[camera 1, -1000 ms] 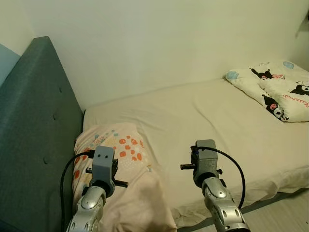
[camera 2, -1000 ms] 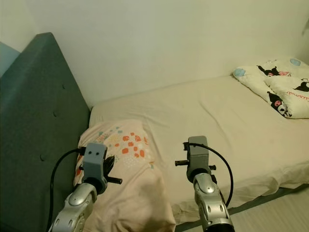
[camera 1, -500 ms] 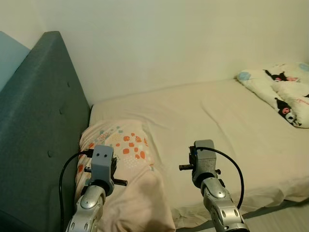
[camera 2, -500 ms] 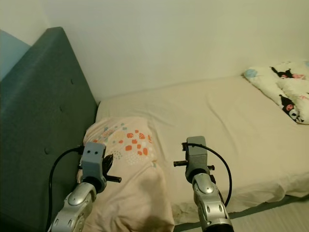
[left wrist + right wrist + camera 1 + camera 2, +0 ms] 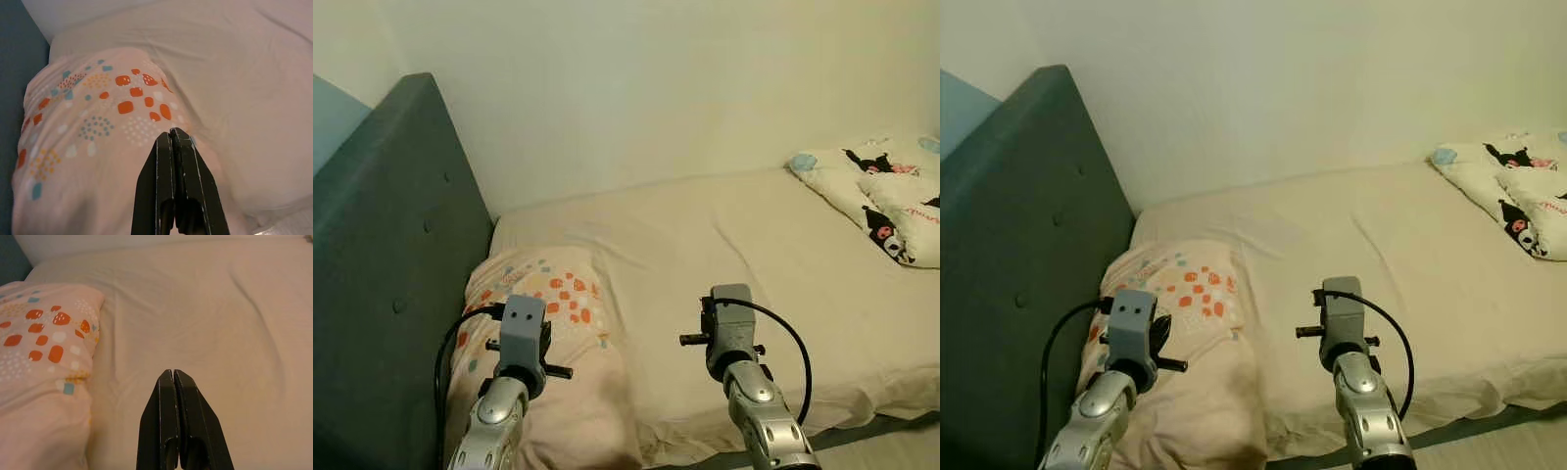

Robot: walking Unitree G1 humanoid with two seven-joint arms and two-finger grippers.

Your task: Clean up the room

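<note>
Head view: you face the bed (image 5: 783,255); pillow (image 5: 543,323) at 8 o'clock by the headboard (image 5: 382,294), folded quilt (image 5: 886,191) at 3 | Left wrist: left gripper (image 5: 172,134) pinched closed, empty, over the pillow | Right wrist: right gripper (image 5: 173,374) closed, empty, above the sheet | Step: likely approach; next, pick what to tidy.

The bed (image 5: 754,255) is covered in a matt cream cloth sheet, softly creased. At its 9 o'clock end lies a pillow (image 5: 548,313) in smooth pale pink cloth printed with orange and teal spots. The headboard (image 5: 382,264) is dark teal woven fabric, tufted with buttons. A quilt (image 5: 886,186) at 2 o'clock is puffy printed cloth. Both arms are brushed silver metal; the left claw (image 5: 171,139) and right claw (image 5: 173,377) look like matt black plastic.
</note>
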